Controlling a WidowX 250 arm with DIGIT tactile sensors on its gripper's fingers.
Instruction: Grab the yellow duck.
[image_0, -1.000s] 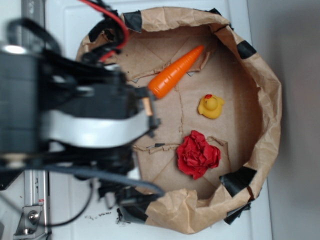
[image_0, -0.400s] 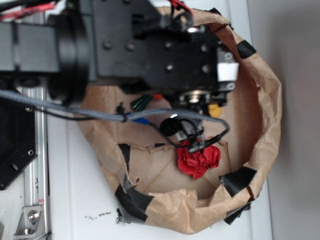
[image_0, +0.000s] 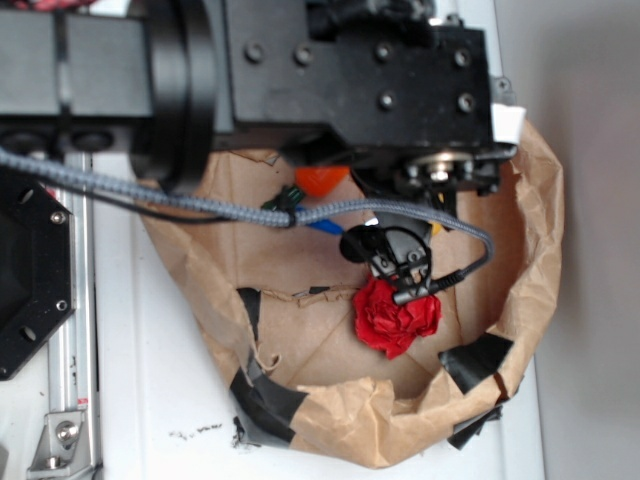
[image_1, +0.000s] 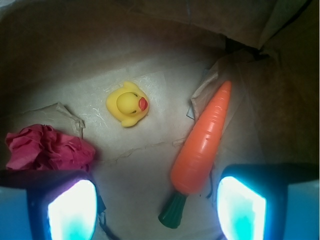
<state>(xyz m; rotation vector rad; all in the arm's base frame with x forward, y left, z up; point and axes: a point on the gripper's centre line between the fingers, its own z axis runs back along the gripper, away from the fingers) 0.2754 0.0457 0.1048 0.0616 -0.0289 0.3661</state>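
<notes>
Toys: one yellow duck (image_1: 129, 104), one carrot (image_1: 202, 148), one red ball (image_1: 47, 148).

The exterior camera looks straight down from above, fairly near, with the black robot arm (image_0: 330, 80) blocking the upper half of the brown paper bag (image_0: 530, 250). The wrist camera rides low behind the claw, facing down into the bag's floor. Both views share the red ruffled ball (image_0: 397, 315) and orange carrot (image_1: 202, 150).
</notes>
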